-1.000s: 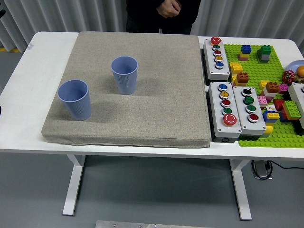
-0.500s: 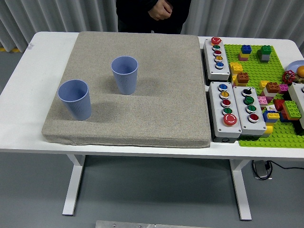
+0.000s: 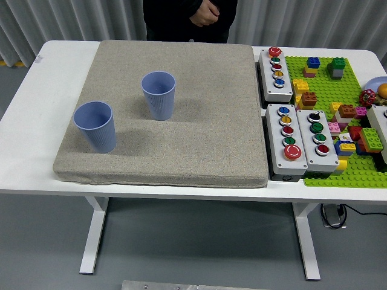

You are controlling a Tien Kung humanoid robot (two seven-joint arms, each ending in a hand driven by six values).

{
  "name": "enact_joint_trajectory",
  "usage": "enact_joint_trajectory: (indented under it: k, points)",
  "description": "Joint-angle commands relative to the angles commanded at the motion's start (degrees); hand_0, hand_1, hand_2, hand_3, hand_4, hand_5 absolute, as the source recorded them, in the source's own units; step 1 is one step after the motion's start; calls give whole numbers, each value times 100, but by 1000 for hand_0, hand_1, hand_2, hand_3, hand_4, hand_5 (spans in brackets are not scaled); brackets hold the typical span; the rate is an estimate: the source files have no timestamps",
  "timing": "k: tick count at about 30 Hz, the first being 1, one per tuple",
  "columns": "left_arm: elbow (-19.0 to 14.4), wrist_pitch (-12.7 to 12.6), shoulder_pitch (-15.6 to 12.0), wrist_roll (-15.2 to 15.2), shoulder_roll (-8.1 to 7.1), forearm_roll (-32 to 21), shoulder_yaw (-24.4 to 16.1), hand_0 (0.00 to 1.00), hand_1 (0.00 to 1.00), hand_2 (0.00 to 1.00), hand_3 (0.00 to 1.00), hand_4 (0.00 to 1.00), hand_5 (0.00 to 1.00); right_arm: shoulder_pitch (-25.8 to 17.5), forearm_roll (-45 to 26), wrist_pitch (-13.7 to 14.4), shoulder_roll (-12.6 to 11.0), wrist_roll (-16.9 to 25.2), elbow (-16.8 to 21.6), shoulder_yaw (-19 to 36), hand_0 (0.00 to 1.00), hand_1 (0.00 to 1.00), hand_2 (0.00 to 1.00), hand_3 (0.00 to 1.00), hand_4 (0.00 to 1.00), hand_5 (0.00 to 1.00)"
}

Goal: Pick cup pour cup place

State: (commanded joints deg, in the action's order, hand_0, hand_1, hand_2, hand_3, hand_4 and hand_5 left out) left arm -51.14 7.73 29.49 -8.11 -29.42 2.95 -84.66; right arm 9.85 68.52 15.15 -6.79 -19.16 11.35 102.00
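Note:
Two blue ribbed cups stand upright on a grey fabric mat (image 3: 199, 127). One cup (image 3: 158, 95) is near the mat's middle left. The other cup (image 3: 95, 125) stands nearer me at the mat's left edge. What is inside the cups cannot be told. Neither of my hands is in view.
A person in dark clothes stands at the far side with hands (image 3: 204, 12) clasped. Right of the mat lie three grey button boxes (image 3: 276, 67) (image 3: 288, 141) (image 3: 318, 139). A green baseplate (image 3: 344, 169) with several toy bricks fills the right end of the white table (image 3: 36, 151).
The person at the far side has shifted a little to the left. The cups have not moved.

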Motion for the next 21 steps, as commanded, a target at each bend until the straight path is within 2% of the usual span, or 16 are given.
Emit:
enact_joint_trajectory:
  k: [17,21]
  points:
    - [-382,-98,-86,36,39,510,-223,797,807,882,884,797,998,-40,38,-66,45,-123,0,62,688,638,591,583,2,140]
    - [-464,-125,-146,28,-10,583,-350,797,807,882,884,797,998,-28,137,-106,44,-147,-6,141,688,638,591,583,2,140]
